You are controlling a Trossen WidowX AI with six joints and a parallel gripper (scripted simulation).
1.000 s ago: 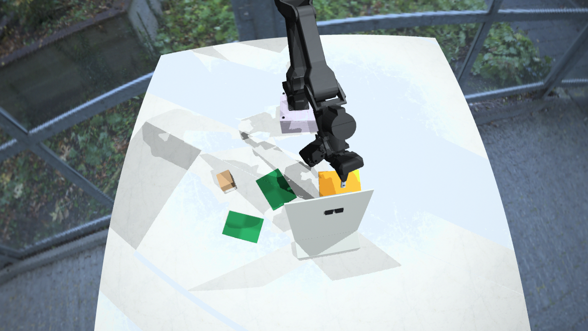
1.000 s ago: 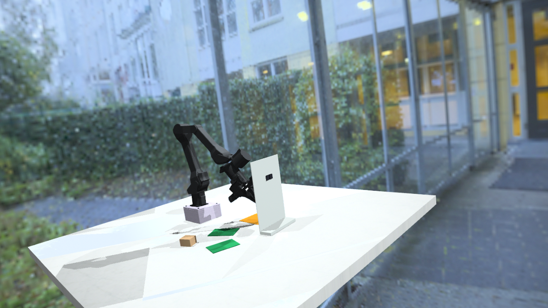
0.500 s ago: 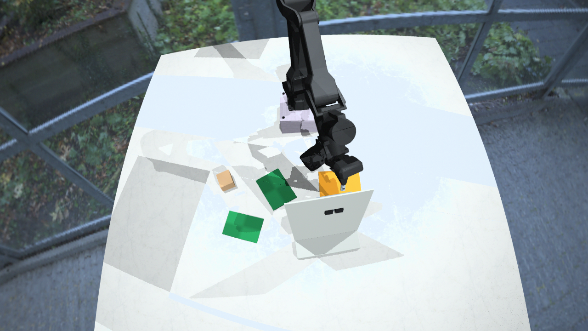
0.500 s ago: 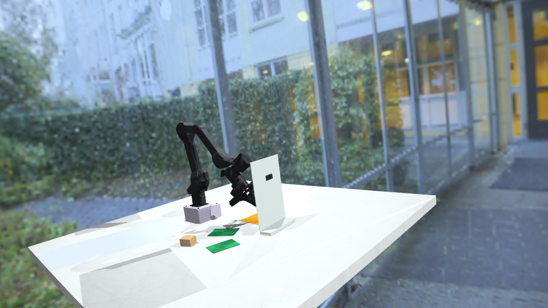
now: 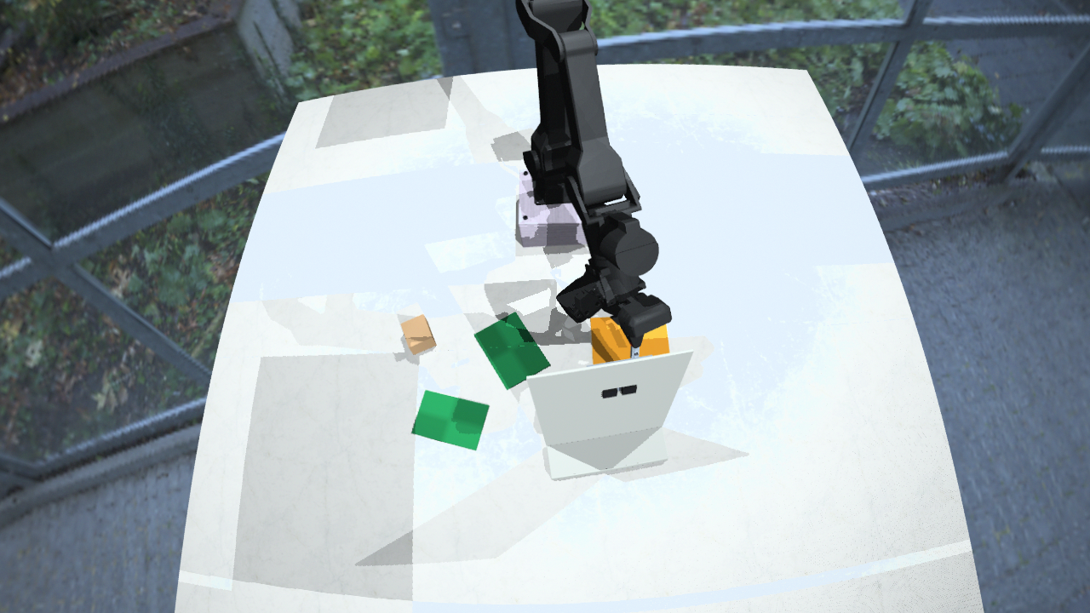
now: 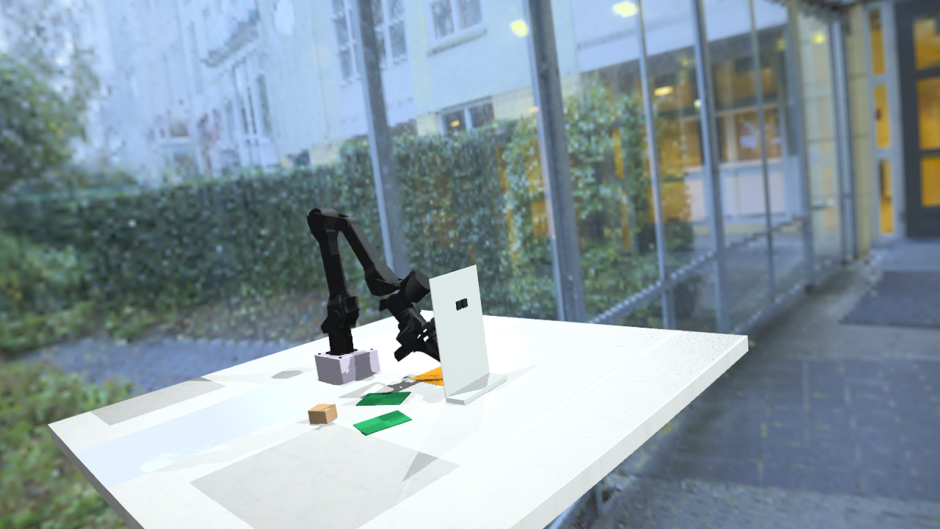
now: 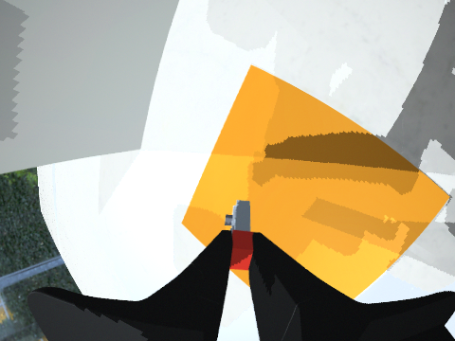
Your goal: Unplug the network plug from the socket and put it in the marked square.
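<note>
On the table (image 5: 762,495), taken from the left in the top view: one tan block (image 5: 418,334), two green squares, the nearer (image 5: 450,418) and the farther (image 5: 511,350), then one orange square (image 5: 610,342) directly behind the one upright panel (image 5: 610,400). One arm (image 5: 567,114) rises from a pale base (image 5: 542,220) and reaches down toward the orange square. The gripper (image 7: 241,252) is closed narrowly on the plug (image 7: 241,216), which is clear of the panel and held above the near edge of the orange square, not resting on it as far as the exterior view allows. In the wrist view the plug is small: a red section (image 7: 241,254) sits between the black fingers and a grey body projects beyond the fingertips, so its long axis runs in line with the fingers and its free end points away from the wrist, downward toward the table. Its tab cannot be made out. The top view shows the plug only as a tiny pale speck (image 5: 633,352) just above the panel's upper edge, and shows two dark socket openings (image 5: 618,392) side by side on the panel face; the wrist view shows neither of these openings. The exterior view alone shows the gripper (image 6: 420,342) raised off the table behind the panel (image 6: 460,328); there the plug is hidden.
</note>
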